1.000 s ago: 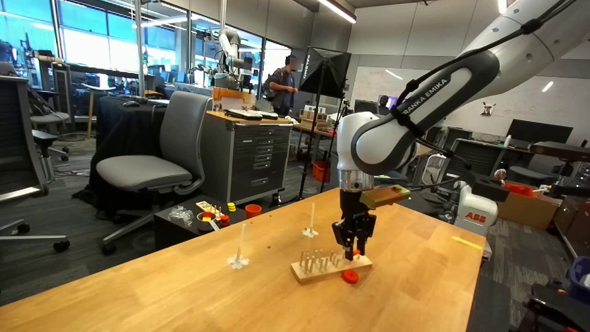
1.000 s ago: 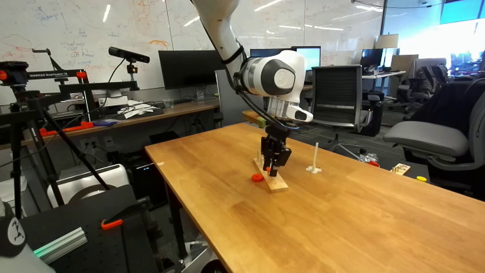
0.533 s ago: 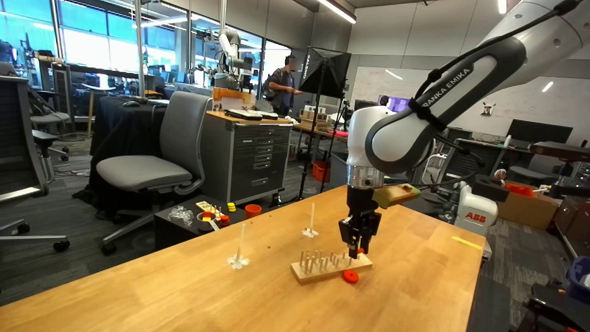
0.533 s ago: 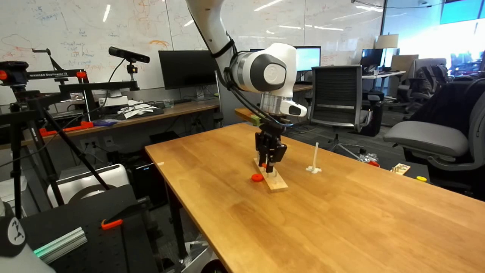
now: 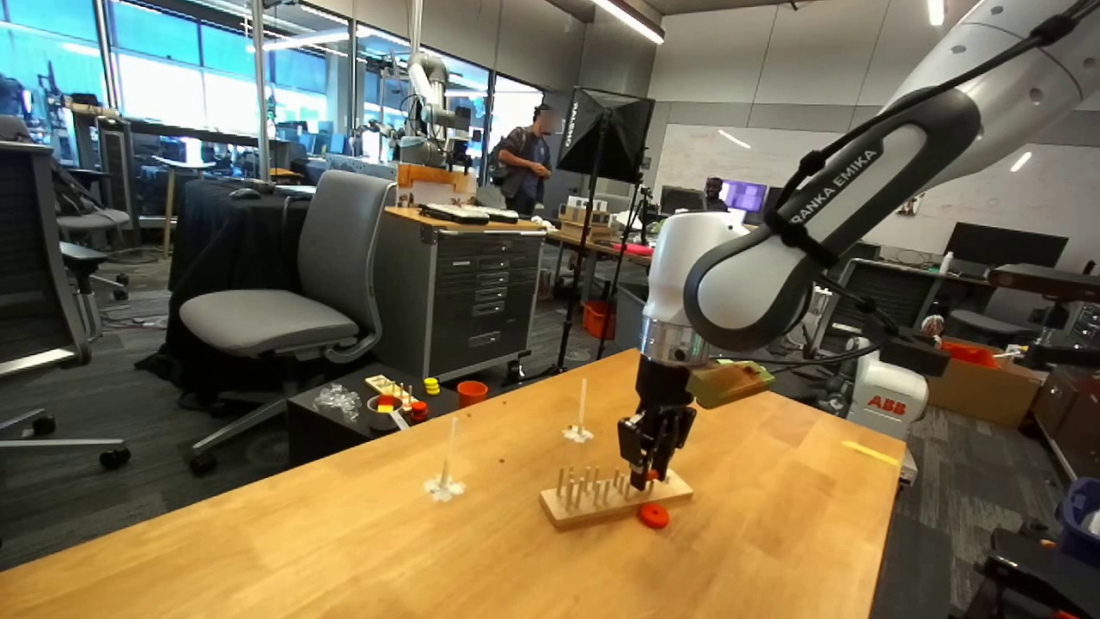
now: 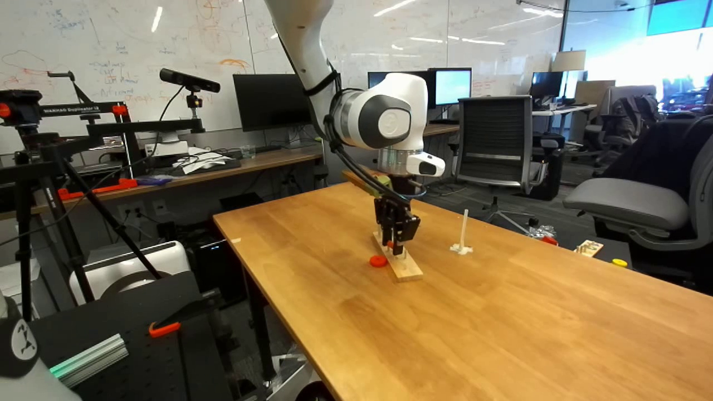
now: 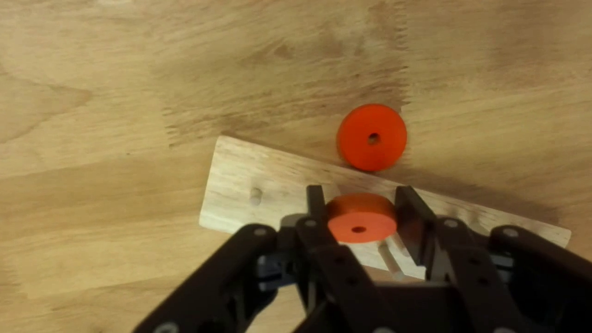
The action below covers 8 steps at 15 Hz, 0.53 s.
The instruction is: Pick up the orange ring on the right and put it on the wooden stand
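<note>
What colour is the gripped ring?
Orange-red; the held ring shows best in the wrist view.

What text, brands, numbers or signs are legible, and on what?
"RANKA EMIKA": robot arm; black strap hides anything before it.
"ABB": white robot in the background.
"WANHAO Duplicator": dark frame bar; characters after it unclear.
Lettering on softbox: too small to read.
Handwriting on whiteboard: too faint to read.
Round emblem, lower left in an exterior view: unreadable.
Wooden stand, orange rings: no text visible.
</note>
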Each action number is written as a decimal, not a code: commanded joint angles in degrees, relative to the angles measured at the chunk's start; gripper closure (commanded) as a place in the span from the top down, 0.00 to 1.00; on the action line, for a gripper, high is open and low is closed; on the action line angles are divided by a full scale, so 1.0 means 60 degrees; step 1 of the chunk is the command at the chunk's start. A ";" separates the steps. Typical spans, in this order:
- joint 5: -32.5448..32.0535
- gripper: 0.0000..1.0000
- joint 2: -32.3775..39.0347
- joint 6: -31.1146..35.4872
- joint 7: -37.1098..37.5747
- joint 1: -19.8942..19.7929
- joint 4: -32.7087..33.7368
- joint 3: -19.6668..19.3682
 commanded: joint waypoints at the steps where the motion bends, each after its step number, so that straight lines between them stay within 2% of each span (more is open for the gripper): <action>1: 0.0051 0.17 0.0073 0.0220 -0.0026 0.0008 -0.0053 0.0015; 8: 0.0086 0.17 0.0018 0.0316 -0.0045 -0.0038 -0.0229 0.0014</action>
